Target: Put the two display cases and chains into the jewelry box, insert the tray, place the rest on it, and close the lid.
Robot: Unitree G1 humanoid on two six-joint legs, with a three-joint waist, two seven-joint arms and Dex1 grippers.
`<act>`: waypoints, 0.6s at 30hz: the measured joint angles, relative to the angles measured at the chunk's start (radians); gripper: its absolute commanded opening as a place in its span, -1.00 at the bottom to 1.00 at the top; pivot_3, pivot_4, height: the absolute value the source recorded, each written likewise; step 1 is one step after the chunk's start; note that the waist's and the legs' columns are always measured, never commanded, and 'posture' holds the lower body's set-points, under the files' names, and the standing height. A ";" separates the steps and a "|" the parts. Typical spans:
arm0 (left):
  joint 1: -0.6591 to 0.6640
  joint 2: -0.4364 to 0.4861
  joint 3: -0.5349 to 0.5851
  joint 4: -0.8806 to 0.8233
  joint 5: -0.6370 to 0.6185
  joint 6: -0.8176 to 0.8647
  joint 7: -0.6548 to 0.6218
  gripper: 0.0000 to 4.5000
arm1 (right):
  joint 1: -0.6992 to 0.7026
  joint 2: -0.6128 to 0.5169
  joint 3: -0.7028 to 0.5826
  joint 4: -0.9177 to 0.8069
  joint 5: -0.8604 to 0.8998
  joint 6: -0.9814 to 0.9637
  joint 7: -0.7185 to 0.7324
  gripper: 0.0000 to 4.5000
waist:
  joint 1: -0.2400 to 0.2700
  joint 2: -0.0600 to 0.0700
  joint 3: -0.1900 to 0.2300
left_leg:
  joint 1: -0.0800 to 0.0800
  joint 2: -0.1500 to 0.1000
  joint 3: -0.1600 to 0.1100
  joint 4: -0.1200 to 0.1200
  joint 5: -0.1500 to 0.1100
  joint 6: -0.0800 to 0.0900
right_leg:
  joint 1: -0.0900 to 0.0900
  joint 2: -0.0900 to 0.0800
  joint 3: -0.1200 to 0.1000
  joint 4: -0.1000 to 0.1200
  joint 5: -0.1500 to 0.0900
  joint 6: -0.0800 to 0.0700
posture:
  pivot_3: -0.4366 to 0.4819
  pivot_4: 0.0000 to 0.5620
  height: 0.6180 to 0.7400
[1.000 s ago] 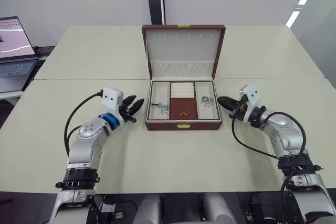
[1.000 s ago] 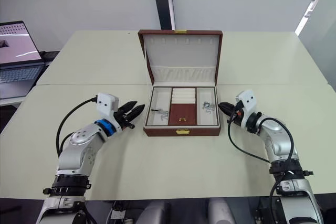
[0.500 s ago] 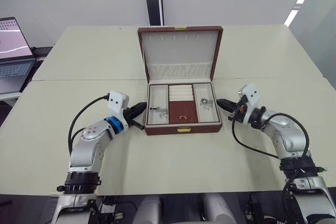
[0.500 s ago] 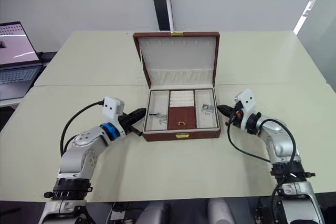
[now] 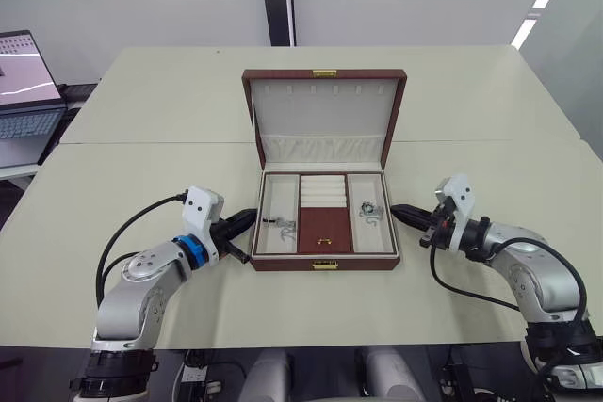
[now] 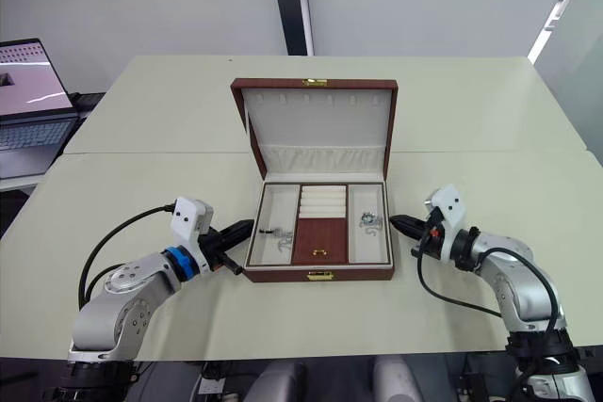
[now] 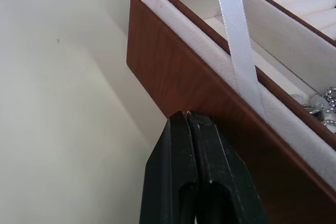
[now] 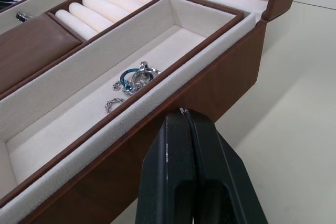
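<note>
**Open jewelry box flanked by both grippers, each pressed shut against a side wall**

The jewelry box (image 5: pixel 323 218) sits in the middle of the table (image 5: pixel 283 298), lid (image 5: pixel 324 116) raised upright on the far side, front clasp facing near. The tray (image 5: pixel 324 225) is seated inside, divided into a left compartment, a centre section with ring rolls (image 5: pixel 323 194) far and a brown flap (image 5: pixel 323 233) near, and a right compartment.

The left gripper (image 5: pixel 239 224) lies at the box's left wall, toward the near corner; its fingers are pressed together and hold nothing. The right gripper (image 5: pixel 407 215) lies at the right wall, roughly opposite, likewise closed and empty. From the head views each tip appears touching or just short of the wood; contact cannot be confirmed there.

The left wrist view shows the closed fingertips (image 7: pixel 185 124) right against the brown outer wall, with the white lid ribbon (image 7: pixel 236 35) running down across the padded rim and a piece of chain (image 7: pixel 321 103) at the edge of the left compartment. The right wrist view shows the closed fingertips (image 8: pixel 181 121) just below the padded rim, and resolves the right compartment's contents: a blue ring and a silver ring (image 8: pixel 136 76) linked with a short chain (image 8: pixel 112 103), which the head views show as one small cluster.

A laptop (image 5: pixel 24 82) stands open off the far left of the table.
</note>
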 measured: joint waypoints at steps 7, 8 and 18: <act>0.001 0.000 0.007 -0.005 -0.005 0.014 0.000 -0.99 | 0.001 0.006 -0.003 -0.002 -0.001 0.002 -0.001 -1.00 | 0.000 0.000 0.000 | 0.000 0.000 0.000 0.000 0.000 0.000 | 0.000 0.000 0.000 0.000 0.000 0.000 | -0.05 -0.47 1.00; 0.001 0.000 0.007 -0.005 -0.005 0.013 0.000 -0.99 | 0.001 0.007 -0.004 -0.001 -0.001 0.002 -0.001 -1.00 | 0.000 0.000 0.000 | 0.000 0.000 0.000 0.000 0.000 0.000 | 0.000 0.000 0.000 0.000 0.000 0.000 | -0.05 -0.47 1.00; 0.150 -0.011 0.127 -0.153 -0.048 -0.174 -0.019 -0.99 | -0.068 0.018 -0.074 0.128 0.042 -0.053 0.004 -1.00 | 0.003 0.000 0.000 | 0.001 0.000 0.001 0.000 0.000 0.000 | 0.000 0.000 0.001 0.000 0.000 0.000 | -0.05 -0.47 1.00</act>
